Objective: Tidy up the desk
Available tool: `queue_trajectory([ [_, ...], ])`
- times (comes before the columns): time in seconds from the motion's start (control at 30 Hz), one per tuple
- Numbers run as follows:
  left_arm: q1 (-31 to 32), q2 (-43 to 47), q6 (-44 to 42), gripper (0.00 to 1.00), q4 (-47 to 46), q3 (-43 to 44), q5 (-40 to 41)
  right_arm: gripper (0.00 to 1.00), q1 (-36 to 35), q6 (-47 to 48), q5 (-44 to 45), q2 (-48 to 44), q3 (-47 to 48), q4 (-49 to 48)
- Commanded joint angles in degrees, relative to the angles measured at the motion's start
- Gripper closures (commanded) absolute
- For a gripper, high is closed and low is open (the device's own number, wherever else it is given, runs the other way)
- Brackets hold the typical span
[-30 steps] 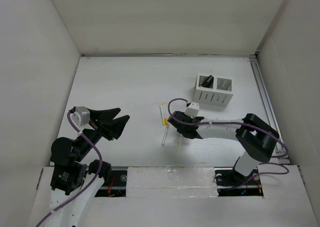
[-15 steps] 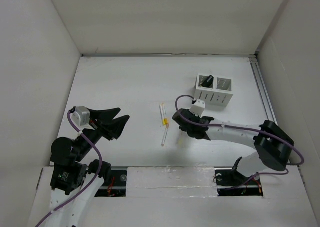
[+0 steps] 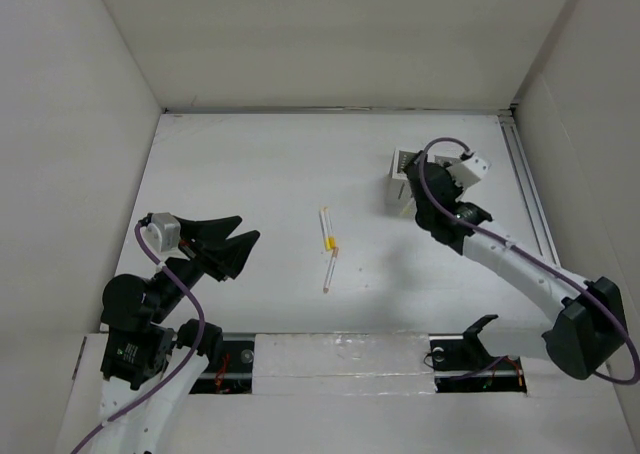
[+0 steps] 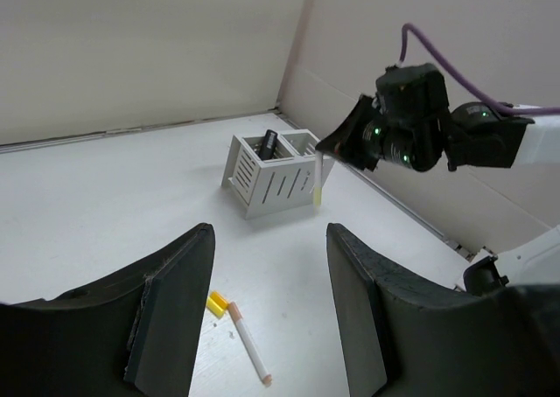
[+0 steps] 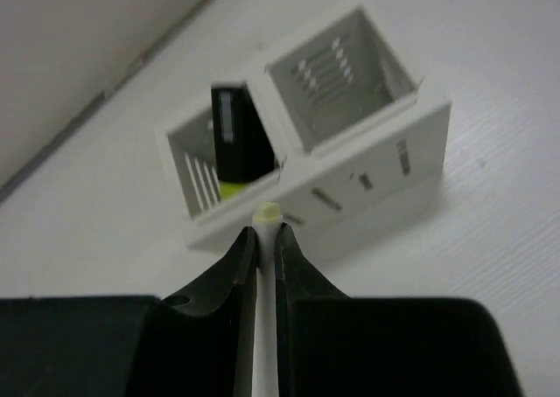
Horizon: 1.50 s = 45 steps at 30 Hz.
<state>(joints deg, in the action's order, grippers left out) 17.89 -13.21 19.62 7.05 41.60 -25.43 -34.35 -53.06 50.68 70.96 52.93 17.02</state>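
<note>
Left claw (image 3: 248,228): we see it spread wide with nothing between its fingers, hovering over the left of the bench. Its pose matches a second ago.
Bench (image 3: 250,164): the large white tabletop lies under everything, between the white walls. Its near edge is cut off behind the arm bases.
Far pen (image 3: 325,224): white, lying near mid-bench with a yellow cap (image 3: 332,246) at its near end. It is unmoved.
Near pen (image 3: 331,272): white, lying just nearer to us. It is also unmoved.
Right claw (image 5: 263,240): a second ago it was low at mid-bench beside those pens. Now we find it swung to the far right, above the pen holder, and pinching a pen.
Held pen (image 5: 265,212): white; from the right wrist only its pale yellow end shows past the fingertips.
Pen holder (image 3: 400,169): white, slotted, with two compartments. From above, the right arm now covers most of it.
Black item (image 5: 234,139): it leans in one compartment with something yellow-green below it. We cannot tell what either is.
Rail (image 3: 525,189): it runs along the bench's right edge.
</note>
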Motion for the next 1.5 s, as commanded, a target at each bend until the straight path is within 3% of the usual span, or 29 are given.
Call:
queue_trajectory([
  [0.0, -0.22, -0.59, 0.25, 0.50, -3.01, -0.56, -1.20, 1.00, 5.05, 6.55, 10.31, -0.48, 5.42, -7.85],
  [0.13, -0.22, -0.50, 0.16, 0.50, -3.01, -0.47, -1.02, 1.00, 12.19, 9.37, 12.60, 3.65, 10.61, -9.37],
  [0.33, -0.22, -0.76, 0.16, 0.50, -3.01, -0.56, -1.20, 1.00, 15.52, 12.89, 18.66, 8.84, 14.66, -10.34],
  [0.5, -0.22, -1.03, 0.25, 0.50, -3.09, -0.65, -1.29, 1.00, 18.87, 14.29, 15.42, 10.42, 15.36, -14.02],
  [0.8, -0.22, -1.55, 0.25, 0.50, -2.92, -0.65, -1.02, 1.00, 20.11, 14.65, 16.21, 20.26, 19.85, -12.00],
  [1.47, -0.22, -1.38, 0.25, 0.50, -3.01, -0.65, -0.85, 1.00, 20.11, 15.88, 17.79, 27.91, 23.71, -12.01],
])
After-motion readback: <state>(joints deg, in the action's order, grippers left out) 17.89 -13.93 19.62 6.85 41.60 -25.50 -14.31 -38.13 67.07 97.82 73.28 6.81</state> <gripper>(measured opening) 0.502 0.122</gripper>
